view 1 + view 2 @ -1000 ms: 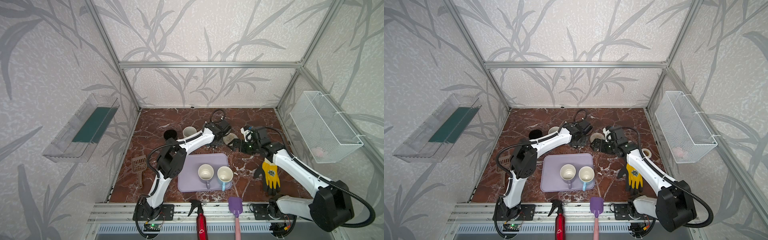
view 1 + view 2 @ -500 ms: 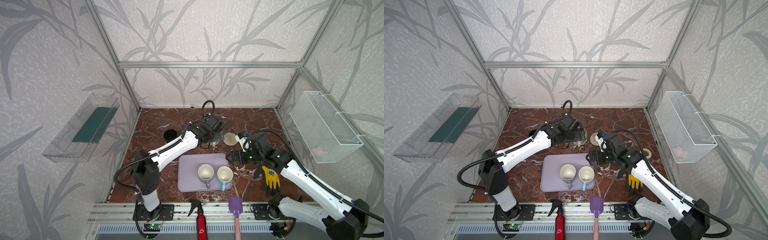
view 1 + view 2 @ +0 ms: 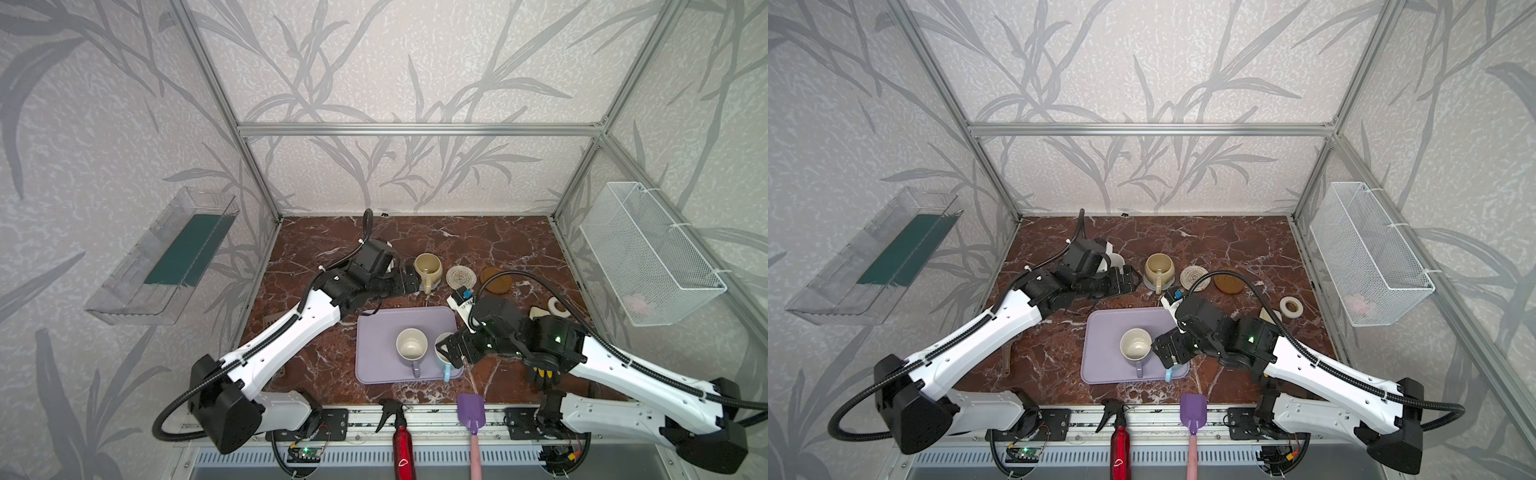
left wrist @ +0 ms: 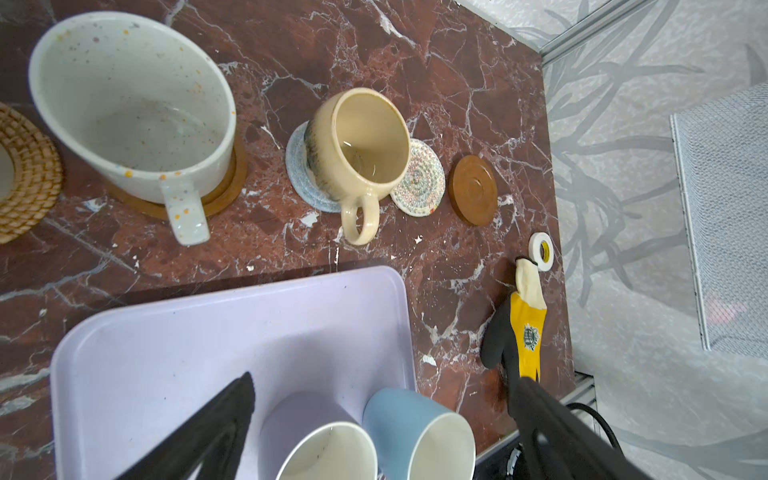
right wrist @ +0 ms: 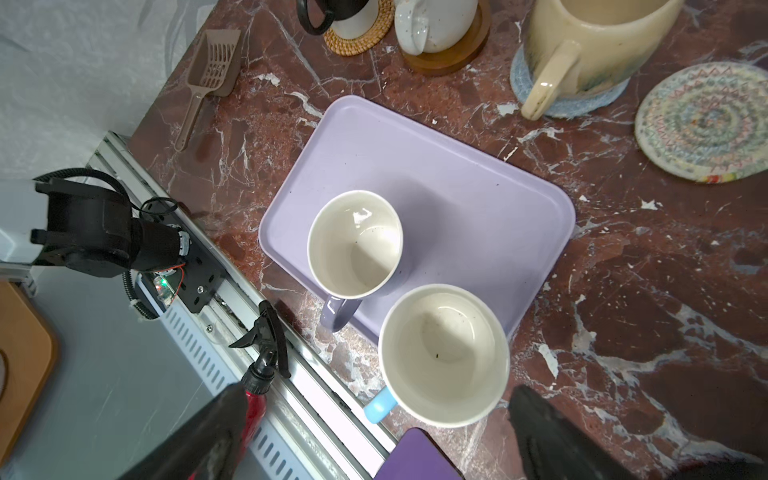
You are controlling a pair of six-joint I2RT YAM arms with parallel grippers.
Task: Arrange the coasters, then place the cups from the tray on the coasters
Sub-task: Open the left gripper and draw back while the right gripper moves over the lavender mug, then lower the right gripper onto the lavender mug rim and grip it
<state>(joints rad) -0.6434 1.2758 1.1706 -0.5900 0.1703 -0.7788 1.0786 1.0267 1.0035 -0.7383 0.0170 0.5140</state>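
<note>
Left gripper: jaws spread, empty, just left of the squat cream-yellow mug (it sits on the grey-blue woven coaster), far centre.
Right gripper: jaws spread, over the light blue white-lined mug.
Flat pale lavender tray: near centre, carrying the blue mug and the lavender mug.

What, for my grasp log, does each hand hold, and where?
Nothing: left hand open near the cream-yellow mug, right hand open over the light blue mug.

There were five cups and five coasters. One tray, one tape roll, one glove and one spray bottle were also there.
</note>
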